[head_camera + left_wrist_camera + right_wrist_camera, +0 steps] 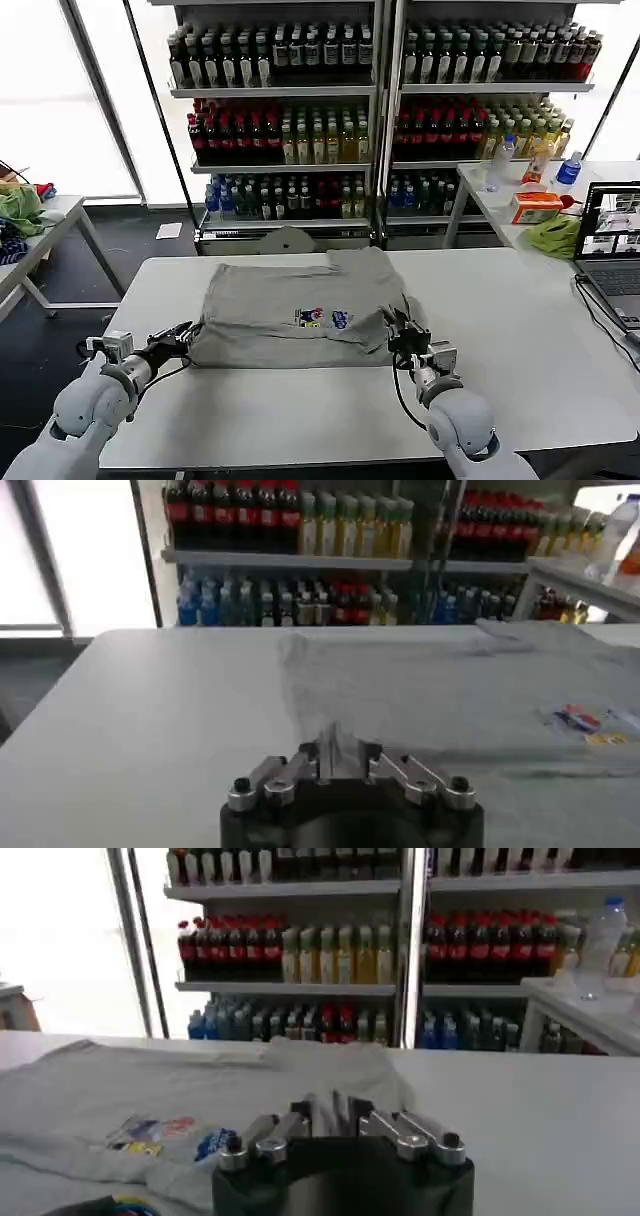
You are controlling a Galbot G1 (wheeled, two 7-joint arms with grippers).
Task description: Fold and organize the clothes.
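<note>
From the head camera I see the shirt [300,310] lying flat on the counter [500,330], chest print up, between my two claws. My left claw [185,333] sits at the shirt's near left edge; my right claw [402,331] sits at its near right corner, beside the print.

The left wrist camera adds what the head misses: the left claw [340,755] has its fingers narrowed together on a fold of shirt [440,695] edge, cloth rising between them. The right wrist camera shows the right claw [335,1113] likewise closed narrow with the shirt [150,1108] hem pinched just ahead, the print [170,1135] lying beside it.

Beyond both claws stand bottle shelves [380,110]. A laptop [608,250] sits well off to the right claw's far side.
</note>
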